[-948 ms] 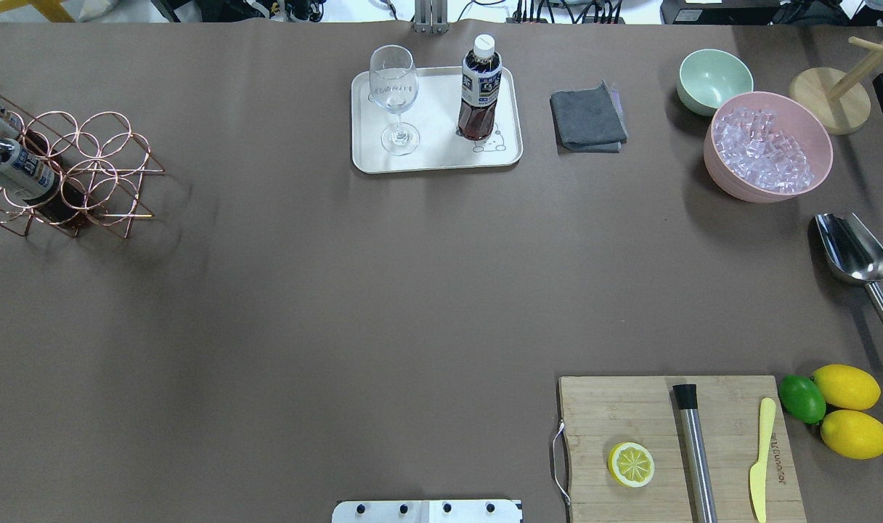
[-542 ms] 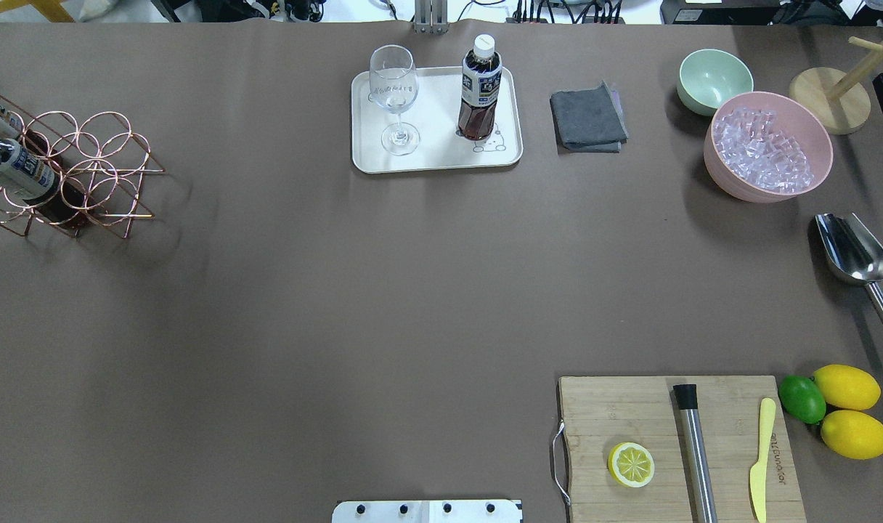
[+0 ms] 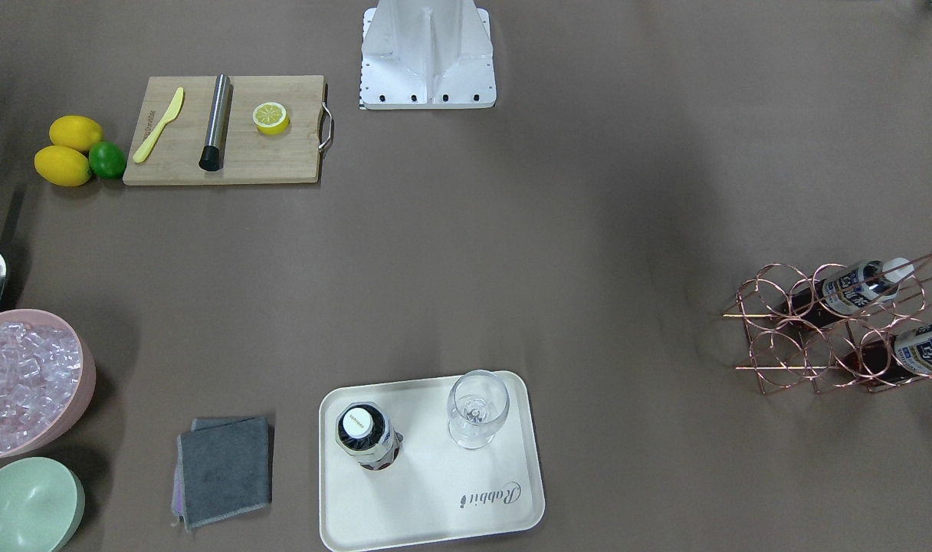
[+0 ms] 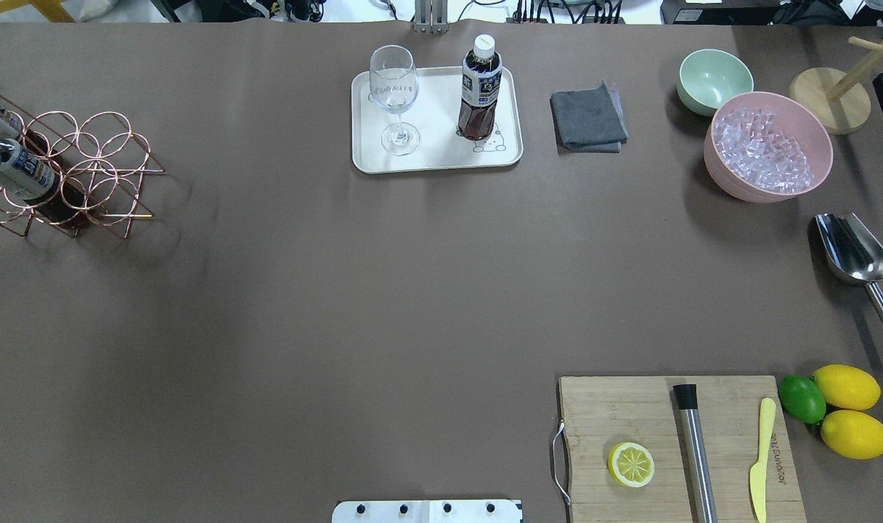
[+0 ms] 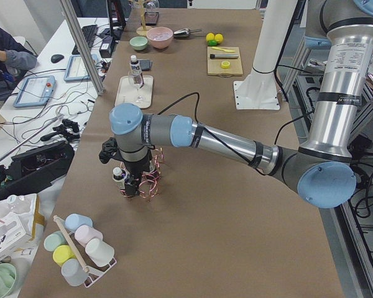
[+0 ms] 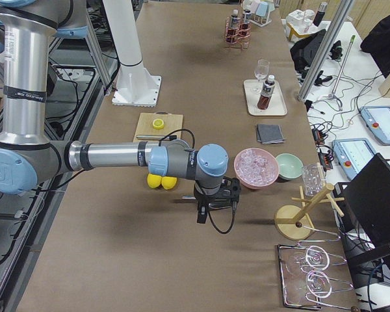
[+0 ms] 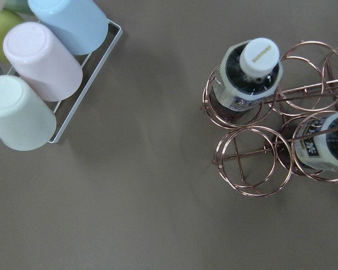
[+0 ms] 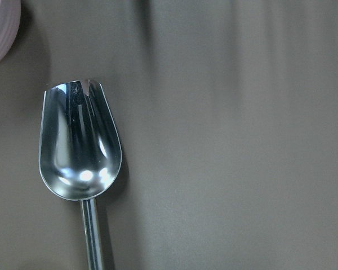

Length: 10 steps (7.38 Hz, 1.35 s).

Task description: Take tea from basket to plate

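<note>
The left end effector point(image 5: 132, 188), its grip state impossible to tell, hung by the rose-gold wire basket point(image 7: 245, 159). A misaligned descent might have snagged rings, toppling the white-capped dark tea bottle point(image 7: 250, 70).

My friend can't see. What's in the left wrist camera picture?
Looking straight down, a copper wire basket at the right holds two tea bottles in its rings. At upper left, pastel cups lie on a white wire rack on the brown table.
</note>
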Tool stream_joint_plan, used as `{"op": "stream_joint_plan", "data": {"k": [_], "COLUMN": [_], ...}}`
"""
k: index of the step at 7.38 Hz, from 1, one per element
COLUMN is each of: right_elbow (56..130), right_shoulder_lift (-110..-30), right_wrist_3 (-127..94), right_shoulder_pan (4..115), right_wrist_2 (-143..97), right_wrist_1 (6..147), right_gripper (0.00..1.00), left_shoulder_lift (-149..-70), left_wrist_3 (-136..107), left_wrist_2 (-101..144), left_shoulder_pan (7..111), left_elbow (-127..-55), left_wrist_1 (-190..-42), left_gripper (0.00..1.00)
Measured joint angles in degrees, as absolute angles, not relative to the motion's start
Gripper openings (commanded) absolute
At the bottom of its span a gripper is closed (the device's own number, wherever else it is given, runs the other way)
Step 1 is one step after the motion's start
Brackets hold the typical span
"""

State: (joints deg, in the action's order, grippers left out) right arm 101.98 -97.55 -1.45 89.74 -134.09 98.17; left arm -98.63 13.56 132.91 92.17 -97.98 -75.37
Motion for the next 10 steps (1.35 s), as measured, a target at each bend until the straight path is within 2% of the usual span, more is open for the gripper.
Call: {"op": "stream_joint_plan", "data": {"k": [5, 7, 10], "right_elbow": [101.56, 101.24, 101.08], "right_shoulder_lift": [-98.45, -98.58, -98.58], "right_wrist_3": [-1.69, -1.81, -1.59], "right_shoulder_pan": [89.74, 89.74, 89.67], "right_wrist_2": [-134.01, -134.03, -133.88], "right_wrist_1": [98.12, 98.14, 98.05], "right_gripper": [1.0, 1.0, 1.0], "left_shoulder_lift": [-95.47, -94.62, -93.83], "left_wrist_3": [2.63, -1.11, -7.49], "left_wrist_2": [133.57, 133.71, 136.92], "left_shoulder_pan": [92.85, 92.89, 92.82], "left_elbow": [-92.84, -89.66, -88.46], "left_wrist_1": [-80.57, -86.99, -89.51], "left_gripper": [0.98, 0.98, 0.98]}}
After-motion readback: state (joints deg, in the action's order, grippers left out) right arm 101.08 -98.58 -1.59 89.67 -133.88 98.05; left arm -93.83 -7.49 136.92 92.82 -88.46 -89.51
